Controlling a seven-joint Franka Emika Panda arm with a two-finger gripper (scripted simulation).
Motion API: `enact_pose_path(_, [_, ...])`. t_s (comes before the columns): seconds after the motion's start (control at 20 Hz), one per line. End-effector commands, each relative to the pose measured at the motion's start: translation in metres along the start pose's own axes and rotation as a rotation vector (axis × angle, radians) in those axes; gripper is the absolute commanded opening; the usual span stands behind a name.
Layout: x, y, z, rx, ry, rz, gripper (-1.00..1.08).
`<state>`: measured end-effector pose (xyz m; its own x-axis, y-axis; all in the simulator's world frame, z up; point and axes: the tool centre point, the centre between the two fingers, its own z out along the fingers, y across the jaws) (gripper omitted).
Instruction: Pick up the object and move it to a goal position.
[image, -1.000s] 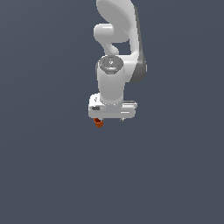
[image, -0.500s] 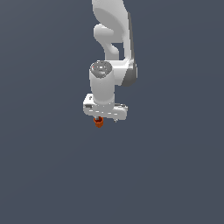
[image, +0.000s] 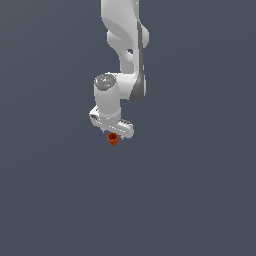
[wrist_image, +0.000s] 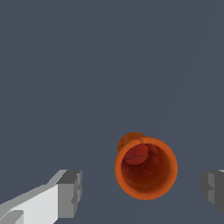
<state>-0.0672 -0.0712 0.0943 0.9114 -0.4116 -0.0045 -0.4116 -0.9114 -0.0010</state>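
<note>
The white Franka arm (image: 122, 60) reaches down from the top of the exterior view, its wrist turned so the white pincer (image: 113, 131) points downward over a plain dark grey-blue table (image: 200, 200). Just under the pincer's white body sits the small orange-red tapered cup (image: 113, 139), its wider mouth facing up toward the hand.

In the wrist view the cup (wrist_image: 145, 168) is seen from above, its round rim open and the darker red inside visible, with the narrower base showing beyond the rim. The two grey-tipped fingers (wrist_image: 70, 194) stand on either side of it, well apart, with clear table visible between each pad and the cup wall. The pincer is spread wide and grips nothing. The cup lies closer to one finger than the other, not centred in the gap.

Whether the cup rests on the table or is slightly tilted is hard to judge; it seems to lean a little.
</note>
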Motion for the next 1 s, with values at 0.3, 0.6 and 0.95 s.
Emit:
enact_pose_path(0.3, [-0.004,0.01,0.006,-0.001,0.003,0.045,1.0])
enact_pose_path(0.6, [-0.005,0.01,0.022,-0.001,0.004,0.048,1.0])
enact_pose_path(0.95, [-0.005,0.011,0.052,-0.001,0.004,0.051,1.0])
